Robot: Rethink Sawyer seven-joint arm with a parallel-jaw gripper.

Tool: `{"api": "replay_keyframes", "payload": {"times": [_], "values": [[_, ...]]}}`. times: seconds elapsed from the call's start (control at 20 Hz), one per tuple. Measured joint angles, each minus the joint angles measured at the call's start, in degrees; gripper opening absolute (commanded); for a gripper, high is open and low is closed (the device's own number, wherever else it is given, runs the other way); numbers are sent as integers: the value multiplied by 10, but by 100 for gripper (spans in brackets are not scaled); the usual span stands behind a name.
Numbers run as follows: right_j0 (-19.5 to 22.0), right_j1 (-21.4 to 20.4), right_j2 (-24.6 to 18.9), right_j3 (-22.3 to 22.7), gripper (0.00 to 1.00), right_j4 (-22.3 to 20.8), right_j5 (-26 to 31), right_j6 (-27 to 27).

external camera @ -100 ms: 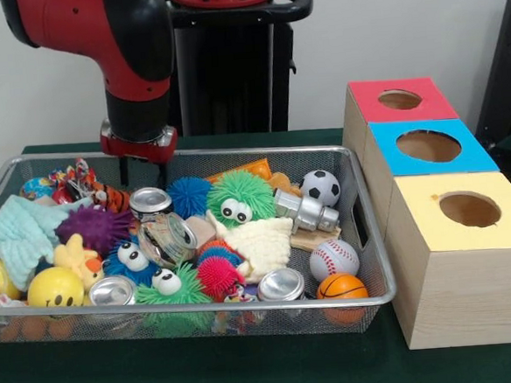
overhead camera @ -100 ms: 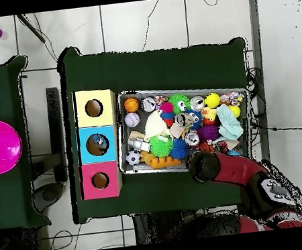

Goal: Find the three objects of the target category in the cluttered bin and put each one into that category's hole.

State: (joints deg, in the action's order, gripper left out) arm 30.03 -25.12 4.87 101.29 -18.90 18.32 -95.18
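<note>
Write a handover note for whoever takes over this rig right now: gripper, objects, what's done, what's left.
Gripper: hovers over the bin's far side, near the middle of its length. It is open, and nothing shows in it.
Things: the soccer ball, baseball and basketball lie at the bin's box-side end. The cans are scattered among the soft toys.
Boxes: red box, blue box and yellow box stand in a row beside the bin, holes up.
Done: apparently one item, in the blue box.
Left: apparently two picks.

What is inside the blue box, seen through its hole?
In the overhead view, some grey object shows through the hole of the blue box; what it is cannot be told. The rest of the inside is covered by the top. The front view shows only brown.
</note>
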Motion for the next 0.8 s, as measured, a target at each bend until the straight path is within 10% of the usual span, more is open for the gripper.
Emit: {"api": "replay_keyframes", "payload": {"times": [0.65, 0.7, 0.8], "values": [[34, -3, -43, 0, 100, -65, -81, 0], [36, -4, -47, 0, 0, -70, -81, 0], [38, -4, -50, 0, 0, -73, -81, 0]]}}
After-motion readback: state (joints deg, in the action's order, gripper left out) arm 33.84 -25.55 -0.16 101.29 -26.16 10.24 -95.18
